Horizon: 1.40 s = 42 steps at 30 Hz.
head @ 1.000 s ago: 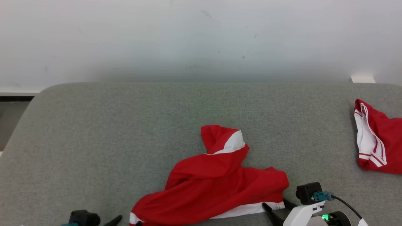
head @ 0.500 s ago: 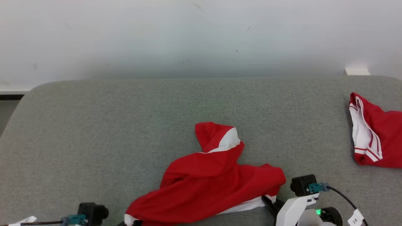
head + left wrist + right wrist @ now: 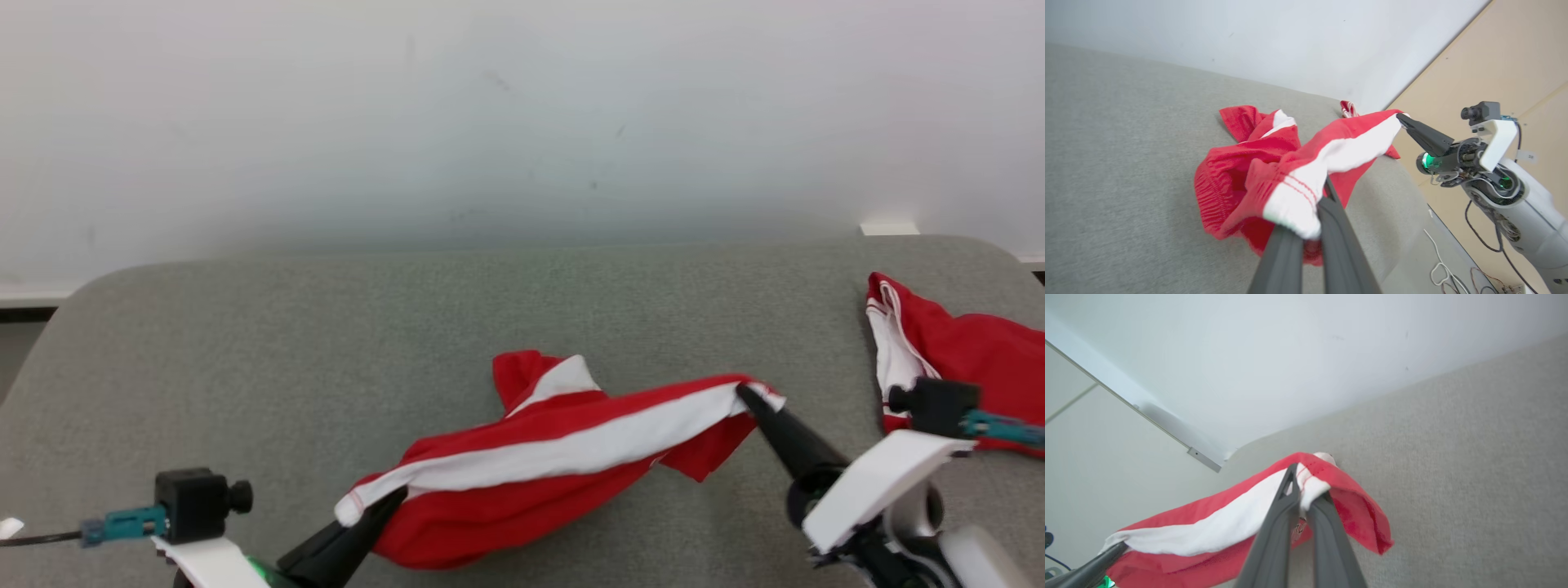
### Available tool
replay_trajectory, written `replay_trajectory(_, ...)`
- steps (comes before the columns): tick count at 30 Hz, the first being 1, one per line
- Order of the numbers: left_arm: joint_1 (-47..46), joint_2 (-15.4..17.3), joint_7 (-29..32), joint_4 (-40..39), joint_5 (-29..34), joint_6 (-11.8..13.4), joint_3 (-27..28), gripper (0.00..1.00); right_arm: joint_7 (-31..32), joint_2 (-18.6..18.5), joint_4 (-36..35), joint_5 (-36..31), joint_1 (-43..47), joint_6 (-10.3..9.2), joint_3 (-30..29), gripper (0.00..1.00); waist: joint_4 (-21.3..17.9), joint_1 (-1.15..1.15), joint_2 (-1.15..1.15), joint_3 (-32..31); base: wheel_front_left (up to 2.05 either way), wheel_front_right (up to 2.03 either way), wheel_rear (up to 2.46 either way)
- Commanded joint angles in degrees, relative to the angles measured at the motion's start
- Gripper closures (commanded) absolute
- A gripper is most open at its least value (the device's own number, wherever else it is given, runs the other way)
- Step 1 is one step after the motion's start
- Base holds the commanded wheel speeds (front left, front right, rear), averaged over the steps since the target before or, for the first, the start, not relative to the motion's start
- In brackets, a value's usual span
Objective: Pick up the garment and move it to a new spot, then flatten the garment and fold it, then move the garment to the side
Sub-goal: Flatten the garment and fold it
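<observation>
Red fabric garment with white band: centre of grey upholstered surface. The banded edge, flat a second ago, is now raised and stretched taut. Left gripper: open before, now clamped on the band's left end. Right gripper: likewise, clamped on the right end. Second red garment: far right, well apart.

The right gripper clamps the red-and-white garment over the grey cushion.

Left gripper sits low, fingers pinched tight; right gripper sits higher, clamped too. Both grip the garment, forearms angling inward.
</observation>
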Motion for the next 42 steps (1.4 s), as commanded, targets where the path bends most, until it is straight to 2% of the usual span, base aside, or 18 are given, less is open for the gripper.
replay_trajectory(1,0.8,0.88,0.17,-3.18,-1.92,0.11,0.86,1.0,0.41,-1.22,-3.72,2.27,1.63,0.02,-1.76,1.0,-1.2,0.0,0.0,-1.0,0.0,0.0,0.0)
replay_trajectory(9,0.79,2.09,1.88,-20.05,-10.43,0.11,2.83,1.0,2.01,-4.4,-23.14,8.5,6.53,0.03,-11.83,1.0,-3.99,0.0,0.0,-2.9,0.0,0.0,0.0)
replay_trajectory(14,-1.27,3.53,3.61,-29.18,-16.5,0.28,5.38,1.0,3.94,-4.87,-33.4,10.78,8.4,0.02,-19.72,1.0,-5.09,0.0,0.0,-2.65,0.0,0.0,0.0)
replay_trajectory(19,-6.09,6.34,6.61,-30.02,-19.47,2.18,8.94,1.0,7.94,-5.38,-36.82,8.61,5.5,0.02,-25.79,1.0,-6.08,0.0,0.0,-0.66,0.0,0.0,0.0)
replay_trajectory(24,-12.19,5.73,9.69,-24.81,-20.82,3.85,9.13,1.0,12.07,-2.59,-34.76,5.34,-0.55,0.02,-25.95,1.0,-6.37,0.0,0.0,2.96,0.0,0.0,0.0)
replay_trajectory(29,-24.81,3.34,12.49,-14.52,-15.38,5.48,8.45,1.0,16.09,4.78,-29.01,-0.79,-13.27,0.02,-23.96,1.0,-6.27,0.0,0.0,11.0,0.0,0.0,0.0)
replay_trajectory(31,-30.99,1.91,12.9,-9.67,-12.45,5.49,8.2,1.0,16.74,6.53,-25.45,-4.01,-19.48,0.02,-23.22,1.0,-6.26,0.0,0.0,14.18,0.0,0.0,0.0)
replay_trajectory(34,-40.7,-1.51,11.22,-1.04,-7.2,4.99,7.87,1.0,14.81,7.93,-18.82,-8.91,-29.23,0.02,-22.5,1.0,-6.03,0.0,0.0,18.08,0.0,0.0,0.0)
replay_trajectory(37,-49.27,-5.35,7.26,8.53,-1.51,3.81,7.22,1.0,10.25,8.31,-10.52,-12.04,-38.22,0.02,-22.05,1.0,-5.69,0.0,0.0,20.45,0.0,0.0,0.0)
replay_trajectory(42,-57.22,-11.41,-4.56,23.51,7.02,1.77,5.86,1.0,0.21,8.22,1.76,-12.66,-46.43,0.01,-17.6,1.0,-5.43,0.0,0.0,21.8,0.0,0.0,0.0)
